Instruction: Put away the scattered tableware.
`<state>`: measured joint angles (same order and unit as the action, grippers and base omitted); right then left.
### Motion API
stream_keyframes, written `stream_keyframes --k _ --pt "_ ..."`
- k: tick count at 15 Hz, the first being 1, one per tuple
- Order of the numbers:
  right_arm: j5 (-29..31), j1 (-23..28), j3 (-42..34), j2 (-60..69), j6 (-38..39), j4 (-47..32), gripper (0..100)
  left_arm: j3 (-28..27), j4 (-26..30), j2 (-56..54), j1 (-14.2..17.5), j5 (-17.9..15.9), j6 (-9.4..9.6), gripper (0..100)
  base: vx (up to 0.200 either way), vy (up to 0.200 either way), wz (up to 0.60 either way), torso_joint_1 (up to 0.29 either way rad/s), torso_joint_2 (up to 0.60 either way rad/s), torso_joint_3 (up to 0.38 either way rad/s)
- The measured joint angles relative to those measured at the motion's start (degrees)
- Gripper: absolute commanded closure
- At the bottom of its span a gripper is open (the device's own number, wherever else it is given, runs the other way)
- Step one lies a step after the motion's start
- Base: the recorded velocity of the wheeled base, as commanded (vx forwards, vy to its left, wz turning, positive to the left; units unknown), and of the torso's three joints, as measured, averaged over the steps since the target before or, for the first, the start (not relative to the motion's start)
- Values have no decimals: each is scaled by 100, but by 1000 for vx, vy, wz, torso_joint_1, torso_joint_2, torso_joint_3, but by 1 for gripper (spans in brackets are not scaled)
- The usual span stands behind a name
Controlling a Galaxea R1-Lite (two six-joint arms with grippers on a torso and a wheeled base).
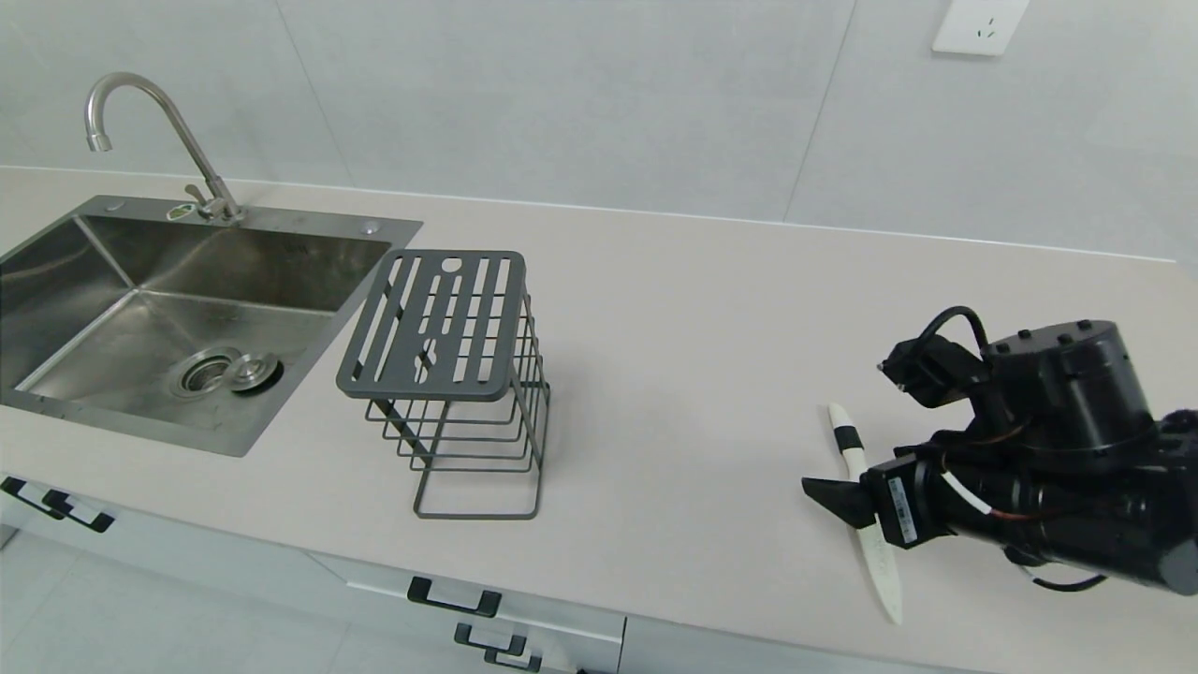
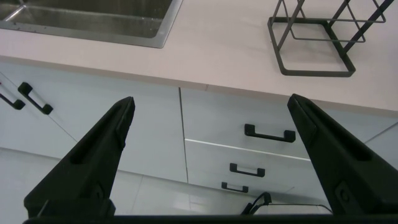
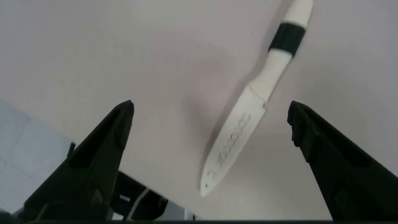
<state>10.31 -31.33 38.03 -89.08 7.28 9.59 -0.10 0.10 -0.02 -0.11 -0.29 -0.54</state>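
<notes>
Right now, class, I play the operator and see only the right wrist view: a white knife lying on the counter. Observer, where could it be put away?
Observer: A grey wire rack stands on the counter, to the robot's left of the knife.
Operator: And where is the left gripper?
Observer: The left gripper is open, holding nothing, out in front of the drawers below the counter edge.

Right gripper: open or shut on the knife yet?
Open. In the right wrist view the right gripper has its fingers wide apart above the knife, which lies flat on the counter, untouched.
</notes>
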Motion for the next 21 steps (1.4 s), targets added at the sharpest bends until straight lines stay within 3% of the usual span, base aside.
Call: stream_keyframes --k 7,21 --pt "162 77 -868 -161 336 1 0 0 0 2 -2 -4 2 0 0 0 0 0 0 0" --pt "378 346 -199 -723 260 33 0 0 0 2 -2 -4 2 0 0 0 0 0 0 0"
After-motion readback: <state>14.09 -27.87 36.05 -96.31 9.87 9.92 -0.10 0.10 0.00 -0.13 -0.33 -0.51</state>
